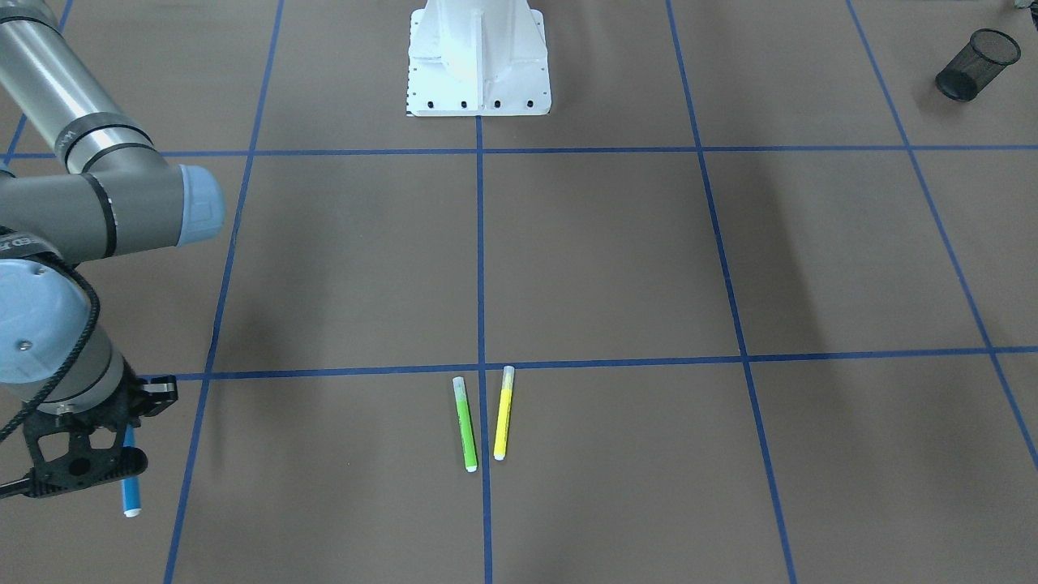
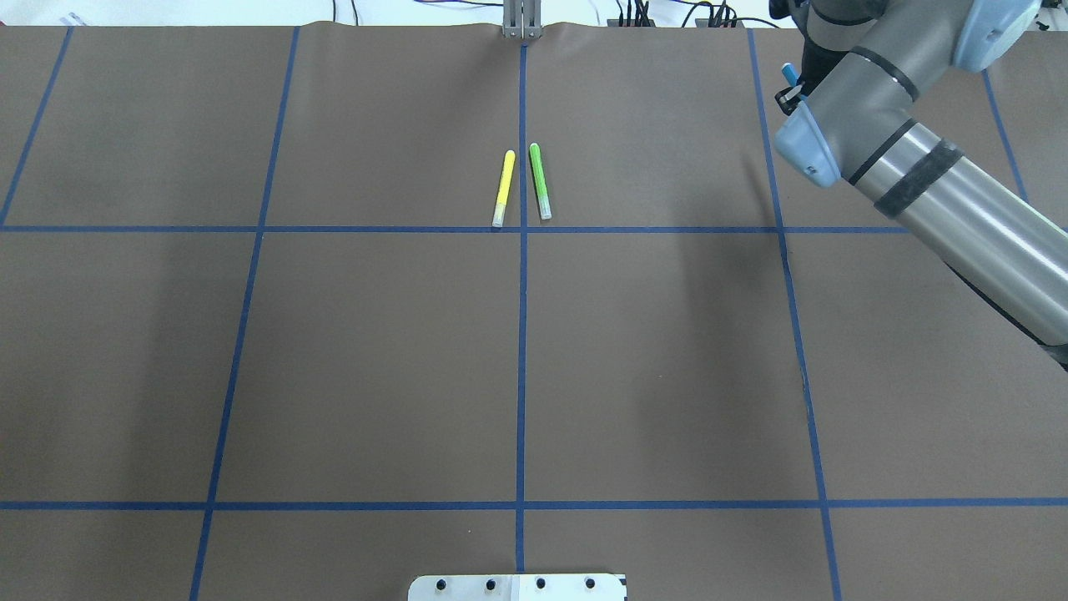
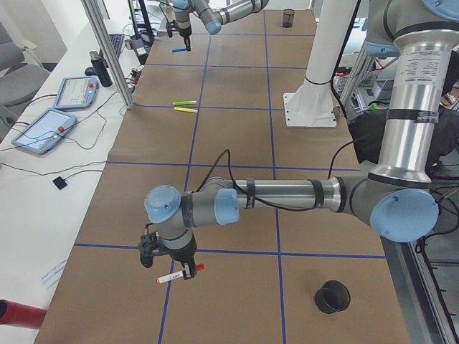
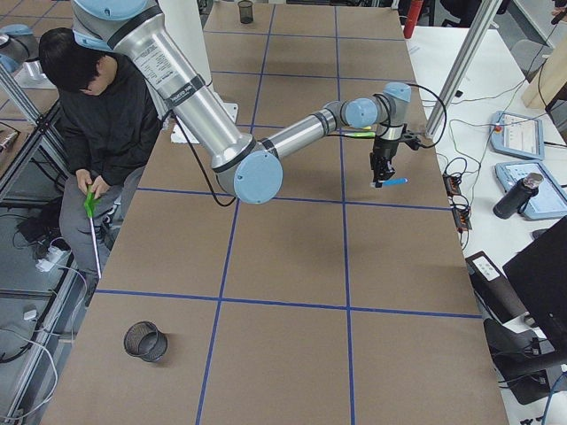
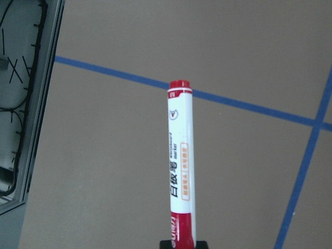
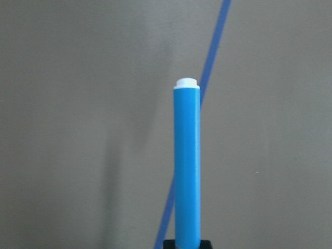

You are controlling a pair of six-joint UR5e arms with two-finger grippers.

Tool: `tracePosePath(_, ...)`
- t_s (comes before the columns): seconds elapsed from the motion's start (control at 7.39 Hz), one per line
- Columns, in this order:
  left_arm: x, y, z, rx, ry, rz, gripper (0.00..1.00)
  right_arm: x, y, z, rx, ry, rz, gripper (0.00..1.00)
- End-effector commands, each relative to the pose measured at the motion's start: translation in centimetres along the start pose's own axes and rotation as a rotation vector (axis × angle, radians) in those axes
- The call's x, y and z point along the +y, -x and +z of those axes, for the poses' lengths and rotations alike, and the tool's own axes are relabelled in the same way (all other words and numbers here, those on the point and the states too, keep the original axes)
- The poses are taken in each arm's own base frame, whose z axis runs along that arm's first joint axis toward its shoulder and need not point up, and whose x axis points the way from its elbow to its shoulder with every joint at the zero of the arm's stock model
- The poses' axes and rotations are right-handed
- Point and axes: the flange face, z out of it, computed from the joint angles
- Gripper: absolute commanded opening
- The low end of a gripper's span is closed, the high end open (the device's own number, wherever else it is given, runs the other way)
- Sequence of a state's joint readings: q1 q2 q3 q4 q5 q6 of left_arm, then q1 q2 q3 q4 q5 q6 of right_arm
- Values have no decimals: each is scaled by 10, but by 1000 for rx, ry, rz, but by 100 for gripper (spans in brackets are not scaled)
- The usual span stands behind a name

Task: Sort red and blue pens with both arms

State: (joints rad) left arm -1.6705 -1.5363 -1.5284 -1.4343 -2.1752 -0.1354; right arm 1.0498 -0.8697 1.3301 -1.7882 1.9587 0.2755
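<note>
In the left wrist view the red pen, a white labelled barrel with red ends, sticks out from my left gripper, which is shut on its lower end. The exterior left view shows that gripper holding the red pen level, well above the near end of the table. My right gripper is shut on the blue pen, held over the table's far right end. The right wrist view shows the blue pen with its white end pointing away, over a blue tape line.
A green marker and a yellow marker lie side by side by the centre tape line. A black mesh cup stands upright at the left arm's end. The white pedestal stands mid-table. A person sits beside the table.
</note>
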Motion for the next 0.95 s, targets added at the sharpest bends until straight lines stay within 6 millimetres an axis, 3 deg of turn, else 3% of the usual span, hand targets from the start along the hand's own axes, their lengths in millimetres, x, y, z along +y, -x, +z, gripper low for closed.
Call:
tracePosePath(0.0,68,53,15,15,88,-144,0,15,-58,4,42,53,-35,0)
tracePosePath(0.27,94,72,15,20,232,-289,0,47,-99,33,56,103,6,0)
tracePosePath(0.41,108,85,4,40,270,-364,0,59,-109,45,65,154,30,0)
tracePosePath(0.68,136,86,-10,49,389,-466,0,76,-144,45,71,213,68,0)
tracePosePath(0.81,163,97,3,69,437,-460,0,87,-162,48,70,247,69,0)
